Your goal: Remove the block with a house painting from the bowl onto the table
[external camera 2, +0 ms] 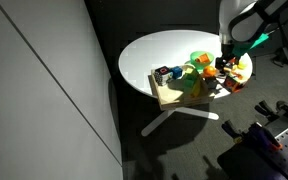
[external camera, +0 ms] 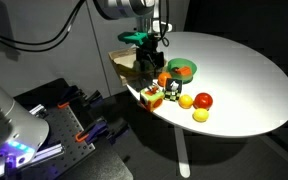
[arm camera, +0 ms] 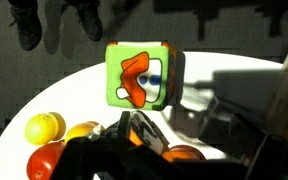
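The block with a house painting (arm camera: 139, 75) has a red-orange picture in a green border and stands upright on the white table (arm camera: 74, 95), ahead of my gripper in the wrist view. In an exterior view it (external camera: 152, 96) sits by the near corner of the tan tray-like bowl (external camera: 122, 62). My gripper (external camera: 147, 60) hangs above the bowl's edge, close to an orange fruit (external camera: 164, 80). In the wrist view the gripper (arm camera: 182, 140) is a dark mass, with the jaws hidden in shadow. The bowl also shows in an exterior view (external camera 2: 174, 97).
A darker cube (external camera: 170, 92) stands beside the house block. A round green bowl (external camera: 181, 68) sits behind them. Yellow (external camera: 187, 101) and red (external camera: 203, 100) fruits lie near the table's front edge, and another yellow fruit (external camera: 200, 115) lies at the rim.
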`<state>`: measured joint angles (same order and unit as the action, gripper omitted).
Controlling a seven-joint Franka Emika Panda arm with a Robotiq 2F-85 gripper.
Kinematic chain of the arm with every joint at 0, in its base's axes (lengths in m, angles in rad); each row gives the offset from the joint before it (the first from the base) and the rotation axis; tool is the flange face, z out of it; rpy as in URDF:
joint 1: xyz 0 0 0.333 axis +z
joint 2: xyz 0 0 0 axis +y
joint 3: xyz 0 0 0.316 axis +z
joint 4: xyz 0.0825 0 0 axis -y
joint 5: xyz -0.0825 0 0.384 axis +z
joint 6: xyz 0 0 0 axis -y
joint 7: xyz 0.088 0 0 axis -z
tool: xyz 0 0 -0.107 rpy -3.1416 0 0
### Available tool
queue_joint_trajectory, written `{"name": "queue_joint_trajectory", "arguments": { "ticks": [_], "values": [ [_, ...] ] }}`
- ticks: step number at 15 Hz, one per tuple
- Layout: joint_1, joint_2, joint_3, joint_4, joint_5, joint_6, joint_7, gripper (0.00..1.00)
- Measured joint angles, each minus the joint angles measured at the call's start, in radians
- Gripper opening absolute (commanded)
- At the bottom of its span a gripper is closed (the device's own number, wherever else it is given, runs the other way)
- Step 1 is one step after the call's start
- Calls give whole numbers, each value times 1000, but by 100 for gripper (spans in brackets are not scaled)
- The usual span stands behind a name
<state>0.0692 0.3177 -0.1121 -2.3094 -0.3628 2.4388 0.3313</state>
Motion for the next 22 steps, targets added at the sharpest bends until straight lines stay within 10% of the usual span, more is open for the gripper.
{"name": "queue_joint_trajectory", "arguments": {
  "ticks": [14,22],
  "values": [
    [-15,0,104,141,386,-5,-184,100],
    [-15,0,162,233,423,-106,-314,100]
  ]
}}
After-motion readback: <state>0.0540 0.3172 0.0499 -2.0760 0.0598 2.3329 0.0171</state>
